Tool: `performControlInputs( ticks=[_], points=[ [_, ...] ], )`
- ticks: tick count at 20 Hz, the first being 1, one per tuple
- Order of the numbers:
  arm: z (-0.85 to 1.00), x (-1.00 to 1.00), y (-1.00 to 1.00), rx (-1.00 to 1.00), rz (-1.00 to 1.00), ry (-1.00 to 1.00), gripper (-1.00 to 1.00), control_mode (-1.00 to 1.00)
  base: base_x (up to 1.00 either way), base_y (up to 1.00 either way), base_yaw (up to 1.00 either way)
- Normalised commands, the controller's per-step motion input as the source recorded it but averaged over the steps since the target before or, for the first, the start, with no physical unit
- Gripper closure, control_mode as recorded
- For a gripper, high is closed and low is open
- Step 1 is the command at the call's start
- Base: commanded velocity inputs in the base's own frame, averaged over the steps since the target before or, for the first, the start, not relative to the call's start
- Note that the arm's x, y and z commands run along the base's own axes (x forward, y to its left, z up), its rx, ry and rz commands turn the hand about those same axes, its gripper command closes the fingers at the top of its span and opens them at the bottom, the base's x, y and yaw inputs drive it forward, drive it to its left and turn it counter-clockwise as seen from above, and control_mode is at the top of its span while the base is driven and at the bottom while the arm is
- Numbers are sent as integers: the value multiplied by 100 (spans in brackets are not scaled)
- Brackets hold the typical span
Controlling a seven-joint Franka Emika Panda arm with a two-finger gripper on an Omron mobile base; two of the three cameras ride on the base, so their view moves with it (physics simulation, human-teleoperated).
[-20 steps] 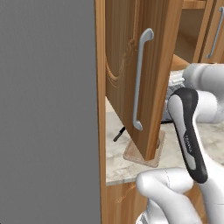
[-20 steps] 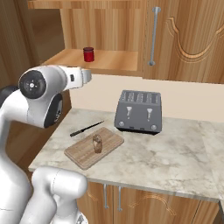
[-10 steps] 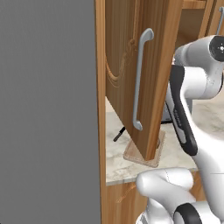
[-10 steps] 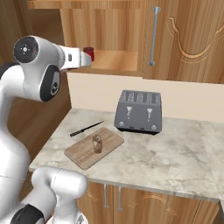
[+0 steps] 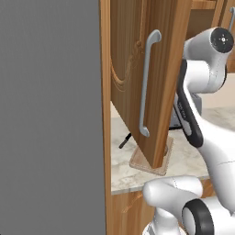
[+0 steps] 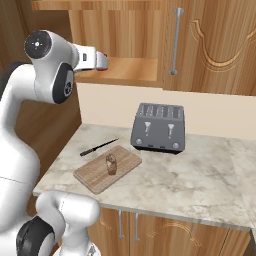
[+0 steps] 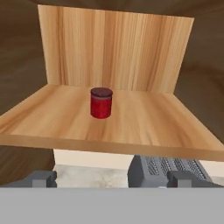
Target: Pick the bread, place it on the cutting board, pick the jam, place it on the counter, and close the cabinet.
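The red jam (image 7: 101, 103) with its dark lid stands upright on the shelf of the open cabinet (image 6: 127, 70), a little ahead of my gripper (image 7: 113, 179). The gripper's jaws are open, with nothing between them, level with the shelf's front edge. From the right base view the gripper (image 6: 102, 61) covers most of the jam. The bread (image 6: 111, 164) stands on the cutting board (image 6: 92, 175) on the counter (image 6: 200, 175). The cabinet door (image 5: 133, 69) with its long silver handle (image 5: 147, 82) stands wide open.
A grey toaster (image 6: 157, 127) sits at the back of the counter, under the shelf. A black knife (image 6: 98, 146) lies just behind the board. The open door hangs to the left of the board. A closed wall cabinet (image 6: 215, 45) is to the right.
The arm has lifted the hand a little and moved it in to the cabinet shelf, in front of the jam. The jaws stayed open. Bread and board have not moved.
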Motion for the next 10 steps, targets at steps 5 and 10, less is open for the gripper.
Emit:
performControlInputs(
  ticks=[5,10],
  points=[
    [0,45,5,0,0,0,-100,-100,0,0,0],
    [0,38,7,0,0,1,-100,-100,0,0,0]
  ],
)
